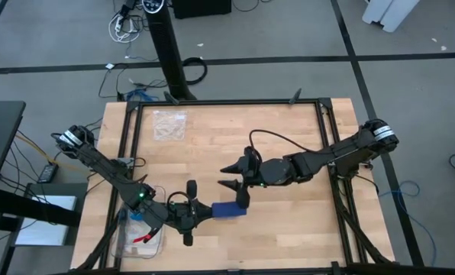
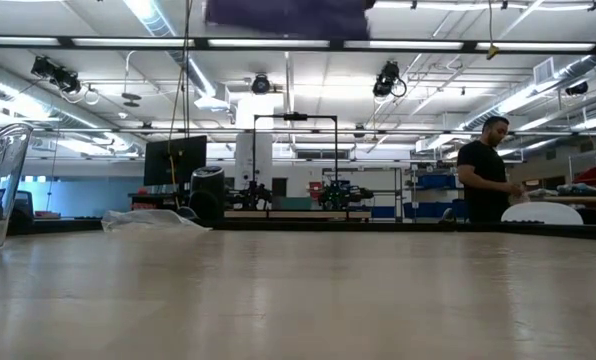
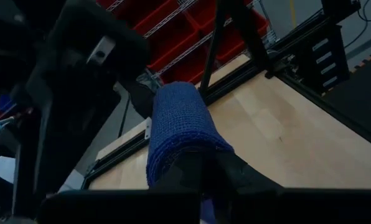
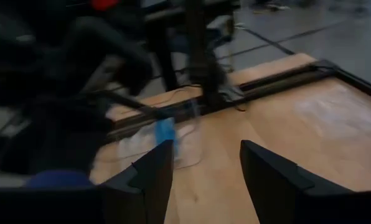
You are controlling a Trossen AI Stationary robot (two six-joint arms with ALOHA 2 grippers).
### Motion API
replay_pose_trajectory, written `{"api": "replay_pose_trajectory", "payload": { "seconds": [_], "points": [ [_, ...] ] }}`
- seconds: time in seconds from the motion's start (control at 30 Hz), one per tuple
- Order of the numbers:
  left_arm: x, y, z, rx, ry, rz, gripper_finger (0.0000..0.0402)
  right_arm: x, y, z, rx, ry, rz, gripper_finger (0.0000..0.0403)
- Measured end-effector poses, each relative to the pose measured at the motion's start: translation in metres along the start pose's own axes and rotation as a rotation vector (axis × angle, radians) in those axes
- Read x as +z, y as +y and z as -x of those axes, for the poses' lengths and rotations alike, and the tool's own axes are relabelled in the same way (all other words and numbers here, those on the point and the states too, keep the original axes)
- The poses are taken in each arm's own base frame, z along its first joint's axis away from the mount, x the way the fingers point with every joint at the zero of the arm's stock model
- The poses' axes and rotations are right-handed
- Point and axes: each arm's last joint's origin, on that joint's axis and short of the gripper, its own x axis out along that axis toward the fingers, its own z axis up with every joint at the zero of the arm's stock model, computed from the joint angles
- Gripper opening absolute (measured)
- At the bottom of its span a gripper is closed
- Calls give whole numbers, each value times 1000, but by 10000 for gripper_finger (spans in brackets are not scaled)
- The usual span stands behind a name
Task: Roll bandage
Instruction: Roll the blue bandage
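From above, the left gripper is clamping the dark navy-blue rolled fabric bandage near the wooden surface's front edge; the right gripper is hovering spread beside it. From the left wrist, the roll looks compact; I would keep the wraps squeezed evenly.

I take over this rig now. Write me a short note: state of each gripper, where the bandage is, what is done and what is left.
Left gripper: near the table's front edge, shut on the bandage, which is a compact dark-blue roll; the left wrist view shows it clamped between the fingers.
Right gripper: open, empty, mid-table just behind the roll, not touching it.
Other things: a clear plastic bag at the back left, a clear container at the front left corner.
Done: the bandage looks rolled up.
Left: probably set the roll down and release; I cannot see a loose tail.
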Motion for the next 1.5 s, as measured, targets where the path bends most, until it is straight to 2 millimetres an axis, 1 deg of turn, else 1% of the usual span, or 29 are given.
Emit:
{"api": "replay_pose_trajectory", "payload": {
  "seconds": [0.07, 0.1, 0.2, 0.3, 0.4, 0.47, 0.53, 0.6, 0.77, 0.87, 0.93, 1.0, 1.1, 1.33, 1.43, 1.5],
  "points": [
    [0, 0, 0, 0, 0, 0, 16, 5, 2, 7, 88, 13, 76, 182],
    [0, 0, 0, 0, 0, 0, 16, 8, 5, 14, 122, 17, 119, 178],
    [0, -1, 1, -1, -1, 0, 16, 12, 15, 40, 181, 42, 232, 163],
    [3, 0, 5, 9, -3, 1, 16, 11, 30, 66, 244, 66, 329, 147],
    [8, 7, 10, 22, -25, 23, 16, 0, 39, 84, 250, 65, 382, 139],
    [11, 12, 13, 33, -37, 36, 16, -16, 39, 88, 226, 73, 394, 139],
    [16, 17, 16, 43, -49, 46, 16, -37, 33, 85, 202, 81, 378, 140],
    [22, 22, 19, 47, -59, 37, 16, -56, 27, 80, 201, 52, 333, 142],
    [36, 32, 22, 56, -75, 29, 16, -100, 8, 69, 188, -144, 220, 149],
    [44, 37, 24, 56, -76, 21, 16, -117, 3, 65, 183, -250, 225, 155],
    [49, 40, 24, 54, -73, 17, 16, -123, 2, 62, 180, -293, 228, 162],
    [52, 42, 25, 52, -72, 14, 16, -126, 4, 57, 181, -312, 223, 172],
    [55, 44, 25, 56, -75, 8, 16, -125, 8, 48, 183, -322, 222, 193],
    [55, 47, 24, 66, -71, -3, 16, -106, 17, 36, 224, -354, 187, 242],
    [54, 49, 22, 74, -68, -7, 16, -103, 15, 33, 220, -340, 170, 248],
    [55, 51, 22, 86, -76, -12, 16, -101, 13, 29, 217, -315, 153, 245]
  ]
}}
